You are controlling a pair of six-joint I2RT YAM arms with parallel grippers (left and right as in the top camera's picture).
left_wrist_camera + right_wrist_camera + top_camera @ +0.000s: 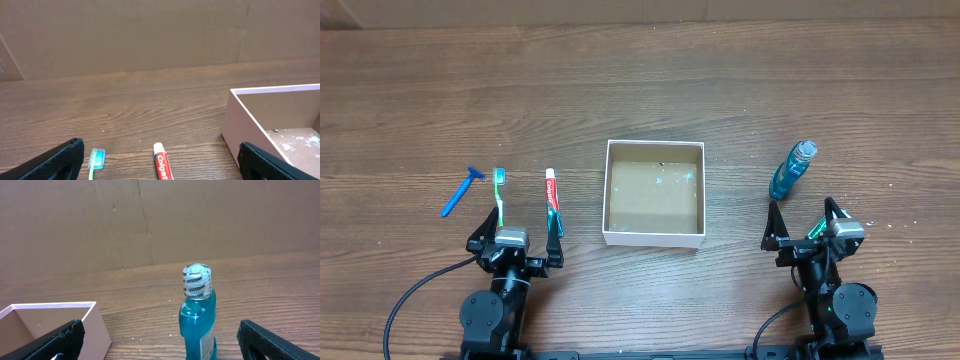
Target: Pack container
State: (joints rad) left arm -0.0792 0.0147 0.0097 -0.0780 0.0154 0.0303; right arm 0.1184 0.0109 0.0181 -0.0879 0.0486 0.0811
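Gaping left pincer [517, 240]: fingers [65, 156] spread wide, nothing held between them.
Right pincer [802, 222]: likewise wide, holding nothing.
Box [654, 239]: on the table [650, 80] between the two pincers, to the left pincer's right and the right pincer's left, a little ahead of both. Open top up, white walls, brown floor with pale specks. One corner shows at the edge of each wrist view.
Toothpaste [552, 205]: lying flat just ahead of the left pincer, within its finger span, cap end pointing away.
Toothbrush [501, 195]: flat, ahead of the left pincer, left of the toothpaste, head away.
Razor [460, 192]: blue, ahead of the left pincer and outside its left finger, apart from the toothbrush.
Bottle [199, 325]: blue mouthwash, upright, capped, straight ahead of the right pincer, between its fingers' lines, untouched.
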